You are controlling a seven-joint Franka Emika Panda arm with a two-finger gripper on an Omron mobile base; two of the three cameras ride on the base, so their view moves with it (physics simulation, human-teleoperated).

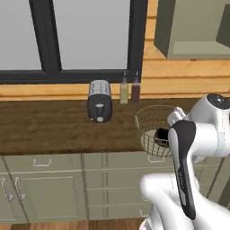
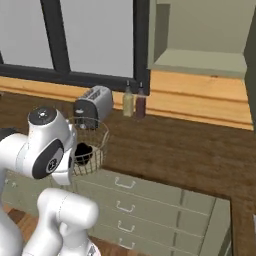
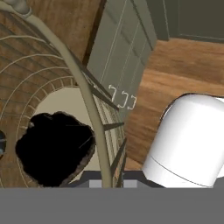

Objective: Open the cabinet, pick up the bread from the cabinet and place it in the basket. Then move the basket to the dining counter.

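A large dark-framed window (image 1: 76, 36) fills the upper left, above a wooden counter (image 1: 49, 126). Pale green drawers (image 2: 150, 200) sit beneath; wood-plank floor (image 3: 175, 74) shows at the bottom.

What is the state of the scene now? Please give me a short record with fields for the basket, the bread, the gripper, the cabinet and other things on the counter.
basket: round tan wire-mesh basket at the front edge of the dark wooden worktop
bread: dark, nearly black lump lying inside the basket on its pale base
gripper: shut on the basket's rim at the near side
cabinet: sage-green wall cupboard, door open, shelf bare
other things: silver toaster; two bottles beside it
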